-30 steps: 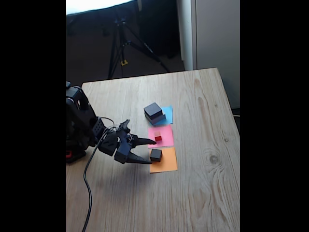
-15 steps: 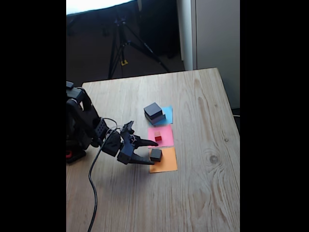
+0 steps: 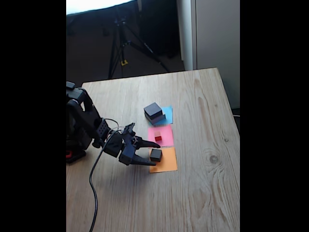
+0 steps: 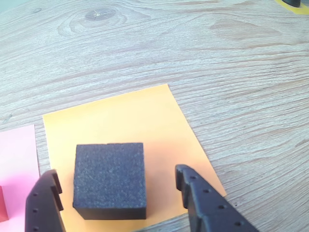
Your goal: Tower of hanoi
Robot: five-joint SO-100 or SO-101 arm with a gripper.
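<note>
Four blocks are counted on the wooden table (image 3: 193, 193) in the fixed view: two dark blocks stacked, the medium block (image 3: 152, 109) on the large block (image 3: 158, 118), over the blue paper square (image 3: 167, 115); one tiny red cube (image 3: 158, 137) on the pink paper square (image 3: 164, 136); one small dark block (image 3: 155, 154) on the orange paper square (image 3: 166, 164). Three paper squares are laid in a row. One gripper (image 3: 153, 153) is seen spread wide, its two fingers set either side of the small dark block, nothing clamped. In the wrist view the small dark block (image 4: 110, 180) is seen between the fingertips (image 4: 190, 181) with gaps on both sides, resting on the orange paper square (image 4: 130, 116).
</note>
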